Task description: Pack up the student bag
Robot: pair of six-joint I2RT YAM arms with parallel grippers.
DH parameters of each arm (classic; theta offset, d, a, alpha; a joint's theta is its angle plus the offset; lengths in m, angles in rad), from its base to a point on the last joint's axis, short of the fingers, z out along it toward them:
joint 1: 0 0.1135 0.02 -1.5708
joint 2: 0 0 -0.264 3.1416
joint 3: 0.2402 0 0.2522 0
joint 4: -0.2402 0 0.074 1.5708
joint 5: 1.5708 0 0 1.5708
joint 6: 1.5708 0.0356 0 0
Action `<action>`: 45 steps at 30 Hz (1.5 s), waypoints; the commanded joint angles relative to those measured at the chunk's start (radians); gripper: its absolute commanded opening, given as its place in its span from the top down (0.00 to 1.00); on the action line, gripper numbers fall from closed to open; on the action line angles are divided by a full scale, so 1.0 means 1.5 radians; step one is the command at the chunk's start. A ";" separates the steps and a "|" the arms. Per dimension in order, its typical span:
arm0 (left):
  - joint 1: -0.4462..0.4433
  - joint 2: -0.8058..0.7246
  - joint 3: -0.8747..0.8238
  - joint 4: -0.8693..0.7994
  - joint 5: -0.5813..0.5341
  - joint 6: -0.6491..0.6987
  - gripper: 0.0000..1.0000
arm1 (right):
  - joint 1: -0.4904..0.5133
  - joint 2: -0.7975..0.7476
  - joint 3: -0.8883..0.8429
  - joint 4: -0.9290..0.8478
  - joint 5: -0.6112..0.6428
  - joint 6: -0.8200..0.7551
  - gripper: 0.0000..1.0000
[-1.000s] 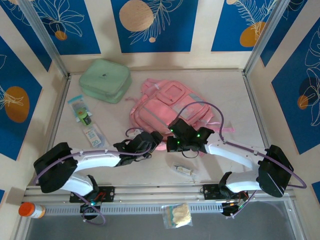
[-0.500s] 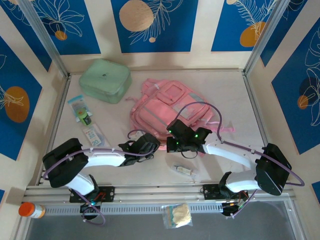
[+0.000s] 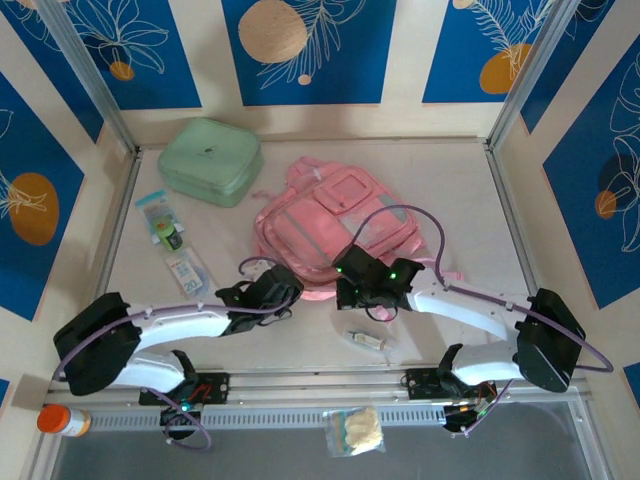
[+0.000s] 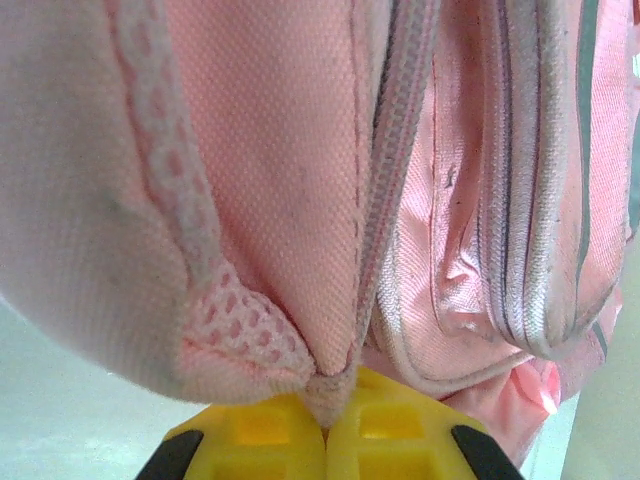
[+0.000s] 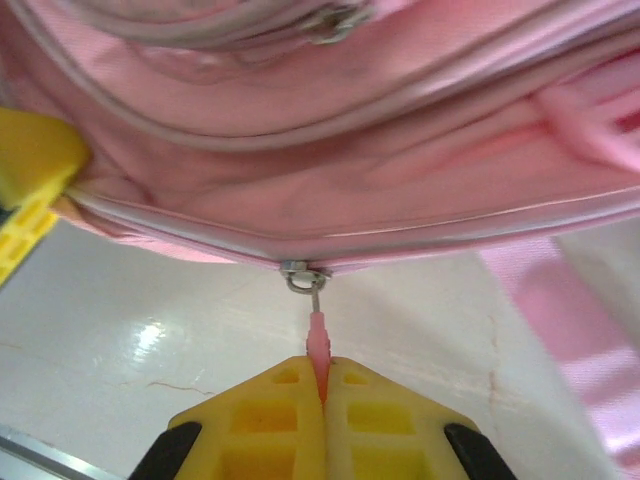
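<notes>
Gripping the student bag (image 3: 335,215) – left gripper (image 4: 325,432) clamped on its seam (image 4: 328,385), right gripper (image 5: 322,385) on its zip pull (image 5: 317,338).

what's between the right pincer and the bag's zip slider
In the right wrist view, a thin pink pull tab links them: the right pincer pinches its end, below the slider on the student bag.

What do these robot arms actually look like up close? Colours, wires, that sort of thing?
The left arm and right arm are glossy white tubes joined by chunky black housings. A thin purple cable runs along each. Small green lights glow on the right wrist. The fingers are bright yellow blocks with square hollows.
</notes>
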 commanded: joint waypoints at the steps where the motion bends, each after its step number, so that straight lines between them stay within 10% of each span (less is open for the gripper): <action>1: 0.030 -0.042 -0.025 -0.047 -0.054 0.033 1.00 | -0.004 -0.029 -0.020 -0.118 0.052 0.034 1.00; 20: 0.072 -0.089 -0.011 -0.094 -0.037 0.126 1.00 | -0.073 -0.112 -0.076 -0.077 -0.018 0.003 1.00; 28: 0.071 -0.152 0.003 -0.171 -0.025 0.194 0.61 | -0.091 -0.166 -0.054 -0.091 -0.060 -0.008 0.72; 45: -0.003 0.035 0.189 -0.105 0.093 0.357 0.54 | -0.344 -0.048 0.000 -0.010 -0.256 0.034 0.44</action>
